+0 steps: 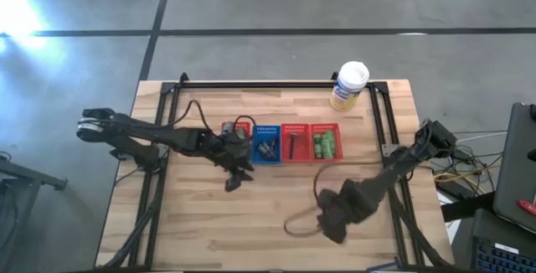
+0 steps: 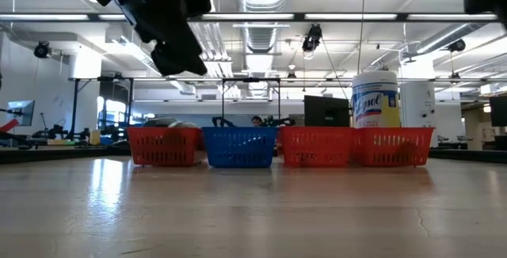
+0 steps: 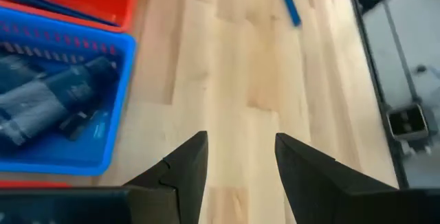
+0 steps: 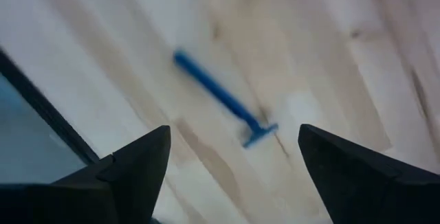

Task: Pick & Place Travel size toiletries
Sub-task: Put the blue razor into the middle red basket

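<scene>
Between the spread fingers of the right gripper, centre frame in its wrist view, a blue razor lies flat on the table. It looks light, stiff and thin; pinching mid-handle seems safest. Left gripper, also open, hangs empty beside the blue basket.

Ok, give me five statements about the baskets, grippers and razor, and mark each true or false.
1. Four baskets stand in a row. True: red, blue, red, red.
2. The green packets lie in the blue basket. False: in the red end basket nearest the canister.
3. The left gripper is open and empty. True.
4. The right gripper holds the blue razor. False: it is open, the razor lying on the table.
5. The canister lies tipped over. False: upright.
</scene>
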Tool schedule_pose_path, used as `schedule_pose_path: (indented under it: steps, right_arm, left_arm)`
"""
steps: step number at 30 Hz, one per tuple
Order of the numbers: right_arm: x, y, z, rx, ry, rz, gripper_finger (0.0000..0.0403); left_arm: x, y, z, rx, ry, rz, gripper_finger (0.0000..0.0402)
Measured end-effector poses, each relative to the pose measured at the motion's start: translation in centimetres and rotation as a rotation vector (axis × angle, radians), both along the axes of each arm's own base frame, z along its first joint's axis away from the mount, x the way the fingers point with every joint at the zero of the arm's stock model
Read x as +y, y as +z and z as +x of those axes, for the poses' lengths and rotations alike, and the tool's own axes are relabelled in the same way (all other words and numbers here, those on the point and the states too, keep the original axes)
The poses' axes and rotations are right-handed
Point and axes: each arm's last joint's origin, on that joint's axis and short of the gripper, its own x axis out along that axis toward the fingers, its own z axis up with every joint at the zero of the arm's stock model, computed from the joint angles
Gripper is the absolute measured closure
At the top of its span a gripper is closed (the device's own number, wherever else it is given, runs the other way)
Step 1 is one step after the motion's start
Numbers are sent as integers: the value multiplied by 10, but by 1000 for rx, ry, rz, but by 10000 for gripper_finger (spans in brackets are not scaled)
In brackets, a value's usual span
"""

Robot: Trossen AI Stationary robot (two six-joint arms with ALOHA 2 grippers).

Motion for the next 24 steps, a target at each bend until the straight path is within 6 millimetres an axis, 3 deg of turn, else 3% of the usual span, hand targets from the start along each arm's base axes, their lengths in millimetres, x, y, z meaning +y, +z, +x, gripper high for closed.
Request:
schedule_pose_path:
  steps: [5, 8, 17, 24]
  right_arm:
    - [23, -24, -6, 12, 340, -9, 95]
    - [28, -40, -2, 33, 450, -13, 99]
    - [34, -81, 6, 136, 586, -17, 132]
    - [37, -105, 12, 137, 593, -52, 203]
  left_arm:
    - [-3, 0, -6, 34, -36, 9, 227]
    - [-3, 0, -9, 55, -33, 10, 227]
    - [-4, 3, -11, 60, -3, -26, 227]
    - [-3, 3, -11, 65, 34, -32, 227]
